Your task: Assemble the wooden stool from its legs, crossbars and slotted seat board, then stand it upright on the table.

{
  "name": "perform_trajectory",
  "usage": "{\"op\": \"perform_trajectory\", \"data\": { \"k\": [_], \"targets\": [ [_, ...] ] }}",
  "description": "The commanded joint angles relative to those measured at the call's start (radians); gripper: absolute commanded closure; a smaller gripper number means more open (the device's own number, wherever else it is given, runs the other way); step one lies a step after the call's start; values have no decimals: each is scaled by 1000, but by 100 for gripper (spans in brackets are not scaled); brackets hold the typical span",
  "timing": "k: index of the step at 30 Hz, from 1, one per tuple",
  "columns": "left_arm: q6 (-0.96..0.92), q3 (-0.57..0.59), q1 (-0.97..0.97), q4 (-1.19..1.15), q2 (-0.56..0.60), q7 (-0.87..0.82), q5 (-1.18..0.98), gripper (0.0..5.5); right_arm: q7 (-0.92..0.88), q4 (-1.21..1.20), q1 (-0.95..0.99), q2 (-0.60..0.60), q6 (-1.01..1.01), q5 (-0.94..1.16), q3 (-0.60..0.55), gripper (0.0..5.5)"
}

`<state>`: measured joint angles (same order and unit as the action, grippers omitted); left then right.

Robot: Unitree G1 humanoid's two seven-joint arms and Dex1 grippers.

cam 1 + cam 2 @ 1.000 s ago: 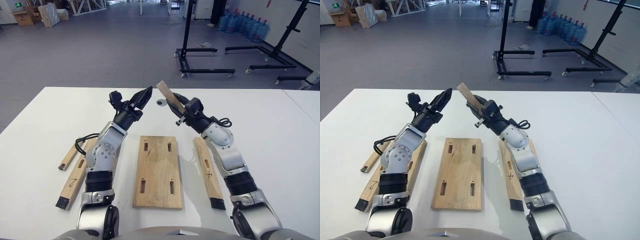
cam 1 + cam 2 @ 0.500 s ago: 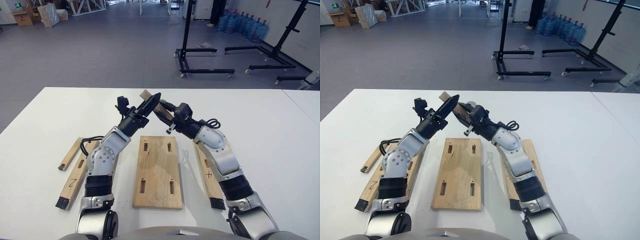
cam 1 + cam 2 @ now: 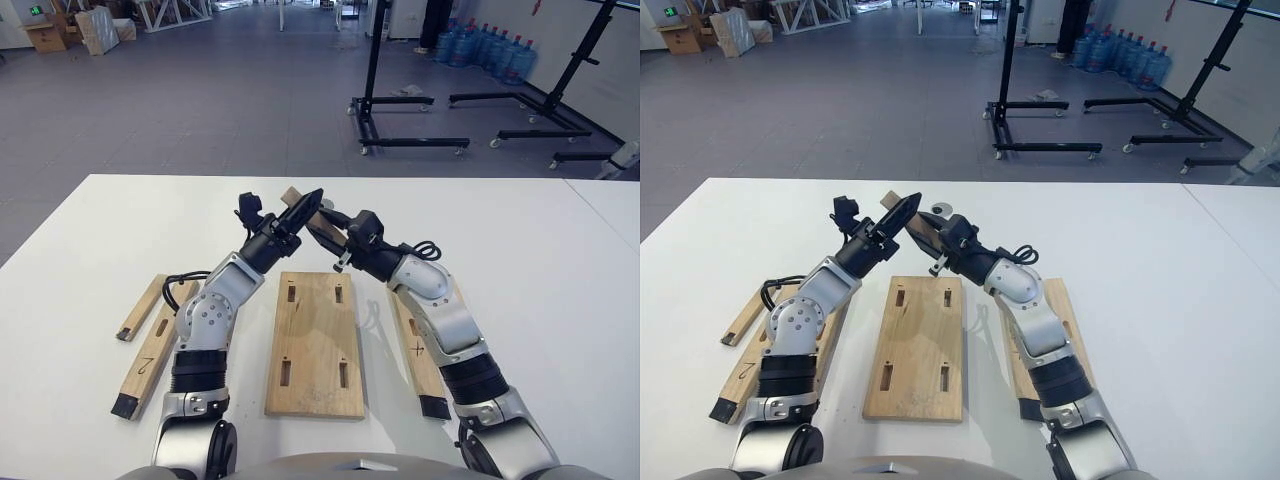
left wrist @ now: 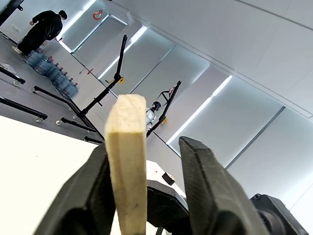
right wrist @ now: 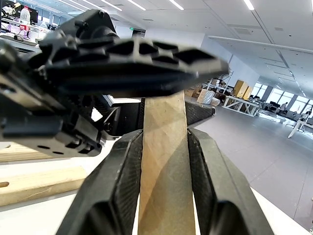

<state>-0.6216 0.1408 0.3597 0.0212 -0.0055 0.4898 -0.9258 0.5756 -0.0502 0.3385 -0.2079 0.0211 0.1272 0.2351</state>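
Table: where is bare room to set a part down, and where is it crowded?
Bare: the table right of the right-hand leg, and its far strip. Crowded: the middle, where left gripper and right gripper meet on a wooden piece near the far end of the seat board.

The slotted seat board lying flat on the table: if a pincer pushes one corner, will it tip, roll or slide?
The seat board lies flat and broad on the table, so it probably slides or pivots rather than tips. It looks like solid wood, likely stiff.
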Motion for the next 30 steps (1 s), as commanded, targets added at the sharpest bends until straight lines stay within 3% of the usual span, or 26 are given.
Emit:
{"op": "perform_trajectory", "data": {
  "k": [1, 7, 20, 28, 30],
  "targets": [
    [13, 4, 13, -27, 5, -11, 31, 418, 11, -11, -6, -4, 19, 11, -5, 421],
    [30, 11, 17, -30, -4, -7, 41, 511, 18, -10, -8, -13, 28, 14, -9, 421],
    [62, 28, 5, -14, -37, 11, 44, 511, 18, 3, -3, -18, 26, 15, -16, 421],
    [102, 40, 23, -45, -29, -7, 77, 511, -7, -26, -18, -17, 47, 29, -52, 239],
    [190, 69, 44, -86, 8, -63, 169, 511, -8, -75, -23, -30, 89, 73, -93, 236]
  ]
}}
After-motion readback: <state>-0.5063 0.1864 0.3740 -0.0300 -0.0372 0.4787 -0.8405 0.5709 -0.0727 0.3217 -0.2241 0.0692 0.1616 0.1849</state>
